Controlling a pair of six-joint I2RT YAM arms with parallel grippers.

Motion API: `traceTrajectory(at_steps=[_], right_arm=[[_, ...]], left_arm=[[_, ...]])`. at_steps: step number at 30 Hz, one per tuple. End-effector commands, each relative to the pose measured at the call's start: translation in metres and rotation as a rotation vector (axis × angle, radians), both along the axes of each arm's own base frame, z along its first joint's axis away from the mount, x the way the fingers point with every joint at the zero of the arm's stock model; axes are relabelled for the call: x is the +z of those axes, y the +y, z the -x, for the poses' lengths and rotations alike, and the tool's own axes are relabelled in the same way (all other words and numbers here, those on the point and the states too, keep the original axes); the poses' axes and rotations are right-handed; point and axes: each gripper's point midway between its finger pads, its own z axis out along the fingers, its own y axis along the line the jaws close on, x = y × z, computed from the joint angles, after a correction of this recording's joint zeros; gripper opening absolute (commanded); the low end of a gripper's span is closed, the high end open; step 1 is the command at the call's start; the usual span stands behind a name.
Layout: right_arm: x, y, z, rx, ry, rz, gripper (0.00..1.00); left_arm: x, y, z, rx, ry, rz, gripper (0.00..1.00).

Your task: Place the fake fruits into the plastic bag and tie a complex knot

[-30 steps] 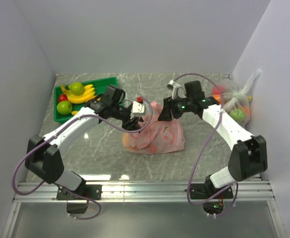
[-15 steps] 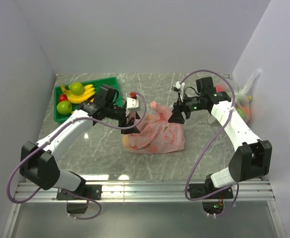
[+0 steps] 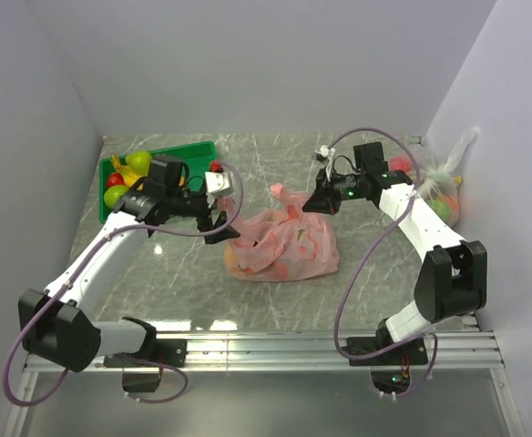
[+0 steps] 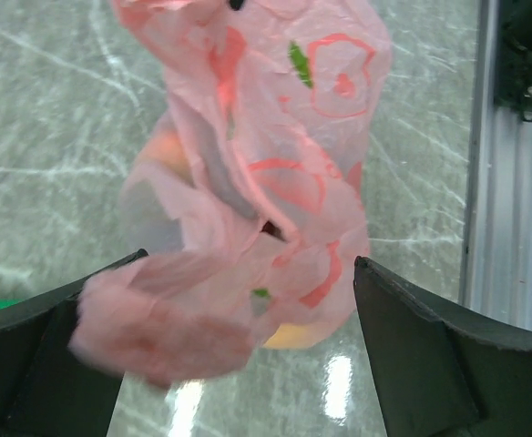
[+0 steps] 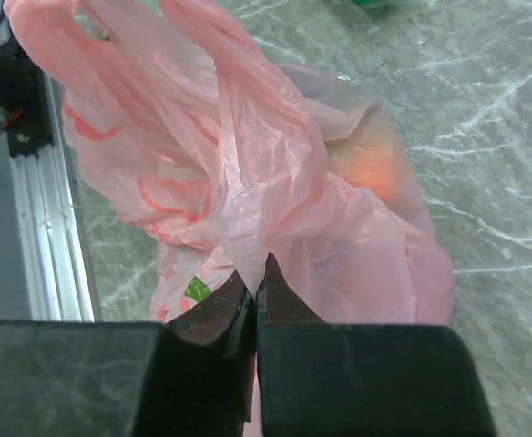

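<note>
One bag [image 3: 284, 244] lies mid-frame on the surface [image 3: 184, 273], an orange fruit [image 5: 371, 155] dim inside. Both arms reach inward. The left gripper [image 4: 248, 273] gapes wide, holding nothing, while the right gripper [image 5: 257, 287] is closed, pinching the bag's plastic.

White arms [image 3: 102, 259] with black joints [image 3: 448, 278] and purple cables [image 3: 352, 282]

top: overhead, far | wrists: close, downward | shared: plastic bag [image 3: 284, 241]
</note>
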Motion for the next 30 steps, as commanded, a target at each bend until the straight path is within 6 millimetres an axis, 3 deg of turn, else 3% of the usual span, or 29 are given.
traceTrajectory(at_steps=[1,7,12,17,20,23,26,30], right_arm=[[0.025,0.009,0.004,0.002,-0.038,-0.07,0.0],[0.025,0.01,0.009,-0.006,-0.041,-0.062,0.0],[0.032,0.013,0.012,-0.013,-0.046,-0.072,0.0],[0.04,0.013,0.012,-0.107,-0.017,-0.099,0.0],[0.039,0.01,0.015,-0.157,-0.045,-0.105,0.0],[0.038,0.01,0.02,-0.177,-0.069,-0.102,0.0],[0.038,0.012,0.025,-0.179,-0.082,-0.095,0.0],[0.041,0.017,0.023,-0.198,-0.114,-0.093,0.0]], left_arm=[[0.005,0.014,0.003,0.035,-0.033,-0.008,0.99],[-0.001,0.033,-0.006,0.134,-0.062,-0.011,0.99],[-0.003,0.037,-0.013,0.165,-0.08,-0.006,0.99],[0.042,0.034,-0.027,0.262,-0.101,0.098,0.99],[0.05,0.04,-0.036,0.335,-0.113,0.088,0.99],[0.07,0.049,-0.05,0.405,-0.194,0.078,0.99],[0.082,0.042,-0.047,0.322,-0.221,0.056,0.99],[0.092,0.005,-0.028,0.134,-0.164,0.032,0.99]])
